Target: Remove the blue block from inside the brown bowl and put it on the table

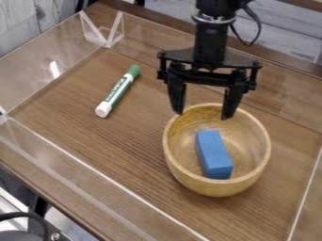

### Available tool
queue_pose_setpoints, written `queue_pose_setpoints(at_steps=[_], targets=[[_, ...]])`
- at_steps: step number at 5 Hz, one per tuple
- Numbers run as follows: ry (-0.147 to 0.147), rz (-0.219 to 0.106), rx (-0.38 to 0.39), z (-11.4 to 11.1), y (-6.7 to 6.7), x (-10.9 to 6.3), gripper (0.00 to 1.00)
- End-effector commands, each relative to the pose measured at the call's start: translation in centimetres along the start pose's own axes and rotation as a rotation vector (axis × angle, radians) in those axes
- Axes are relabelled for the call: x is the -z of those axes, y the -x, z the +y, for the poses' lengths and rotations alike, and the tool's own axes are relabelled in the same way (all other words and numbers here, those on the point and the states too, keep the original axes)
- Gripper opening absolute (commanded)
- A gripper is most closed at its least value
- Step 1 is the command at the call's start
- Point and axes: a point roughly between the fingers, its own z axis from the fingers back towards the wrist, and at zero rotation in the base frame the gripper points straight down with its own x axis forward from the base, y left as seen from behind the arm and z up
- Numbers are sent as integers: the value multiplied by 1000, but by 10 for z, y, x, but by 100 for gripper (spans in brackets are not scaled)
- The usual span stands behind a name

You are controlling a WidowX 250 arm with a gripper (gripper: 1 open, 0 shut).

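A sky-blue block (213,153) lies flat inside the brown bowl (178,157), which rests on the dark wood table (88,151) at the right. My gripper (204,104) hangs open and pointing down just above the bowl's far rim. Its two black fingers (176,95) are spread wide with nothing between them. The block sits a little nearer the camera than the fingertips, untouched.
A green-and-white marker (117,90) lies on the table to the left of the bowl. Clear acrylic walls (51,52) enclose the tabletop on all sides.
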Motion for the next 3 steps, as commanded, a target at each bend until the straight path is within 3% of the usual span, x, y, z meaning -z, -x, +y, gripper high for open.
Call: queue_pose_setpoints(at_steps=[1,3], targets=[[42,-51,-28,-7,3,-10,100],[74,-57,-70,-14,10,8,100]])
